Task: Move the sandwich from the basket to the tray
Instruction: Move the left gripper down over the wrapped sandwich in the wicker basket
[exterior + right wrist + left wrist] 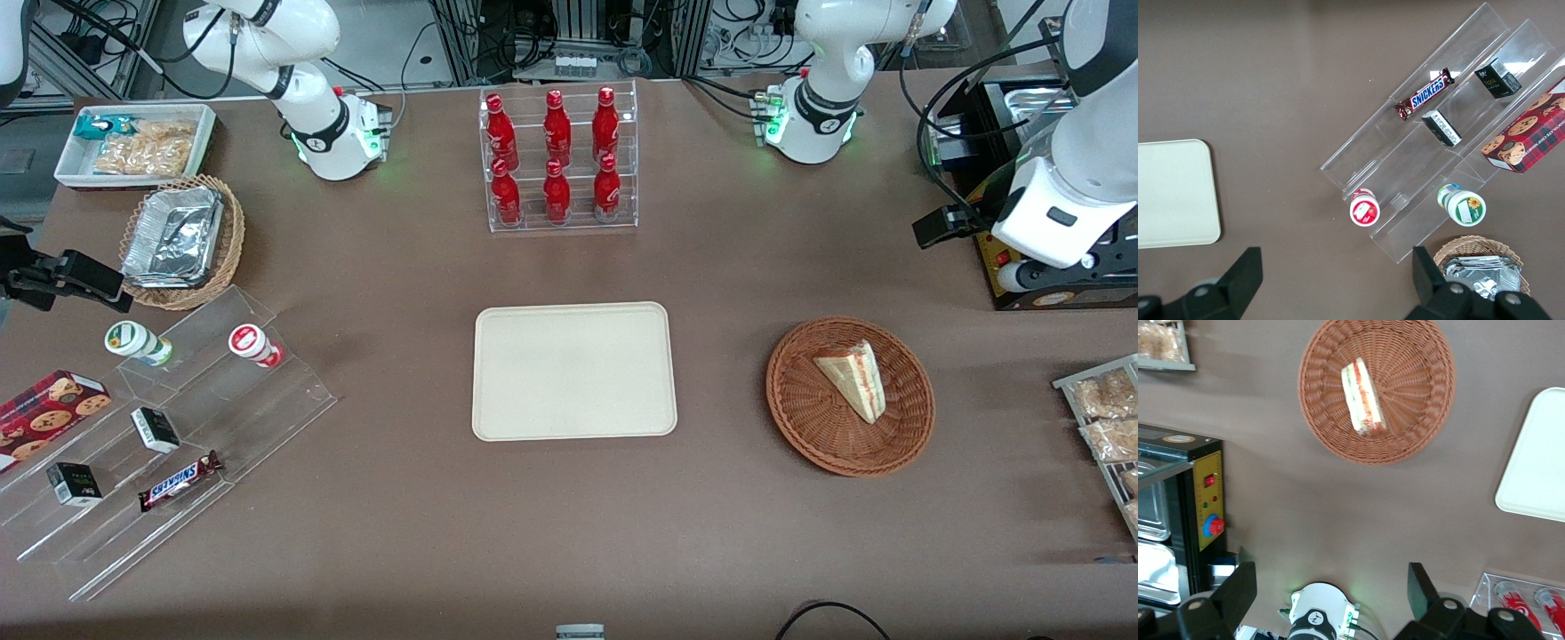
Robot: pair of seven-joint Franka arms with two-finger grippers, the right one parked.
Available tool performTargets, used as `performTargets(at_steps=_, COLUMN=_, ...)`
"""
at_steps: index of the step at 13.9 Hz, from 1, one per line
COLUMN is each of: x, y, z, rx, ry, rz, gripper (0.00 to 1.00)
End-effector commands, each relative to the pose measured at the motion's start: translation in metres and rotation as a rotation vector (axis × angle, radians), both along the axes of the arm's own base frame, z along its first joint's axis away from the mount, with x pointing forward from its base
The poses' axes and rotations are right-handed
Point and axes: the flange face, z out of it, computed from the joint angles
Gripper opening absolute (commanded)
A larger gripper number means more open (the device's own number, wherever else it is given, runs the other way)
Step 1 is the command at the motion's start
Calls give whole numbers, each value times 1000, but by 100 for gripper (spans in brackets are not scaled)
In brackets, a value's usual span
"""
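We are looking at the sandwich (853, 378) lying on its side in the basket (800, 409), slightly off centre, with its filling edge turned toward the working arm's end of the table. The tray (573, 371) is sitting bare, well apart from the basket, toward the parked arm's end. Our gripper (1331, 587) is hanging high above the table, farther from the front camera than the basket, its fingers spread wide and holding nothing. We are judging the reach as the step in hand: we should be descending over the wedge and closing across its flat bread faces, gently. Open brown table is lying between basket and tray, so the carry looks unobstructed.
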Motion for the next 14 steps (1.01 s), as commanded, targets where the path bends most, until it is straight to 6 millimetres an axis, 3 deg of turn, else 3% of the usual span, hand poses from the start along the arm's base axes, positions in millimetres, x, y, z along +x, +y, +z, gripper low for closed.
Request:
performTargets(at_steps=1, x=-3, y=-4, z=3, rx=-24, ry=-10, rz=1, gripper=100)
performTargets(at_steps=6, x=7, y=0, z=-14, rx=-13, ry=18, rz=-1, gripper=100)
performTargets(at_steps=8, x=16, y=5, z=-32, rx=-8, ry=47, rz=12, gripper=100)
performTargets(at_steps=14, x=72, y=35, z=-180, rx=82, ry=201, rz=95, gripper=100)
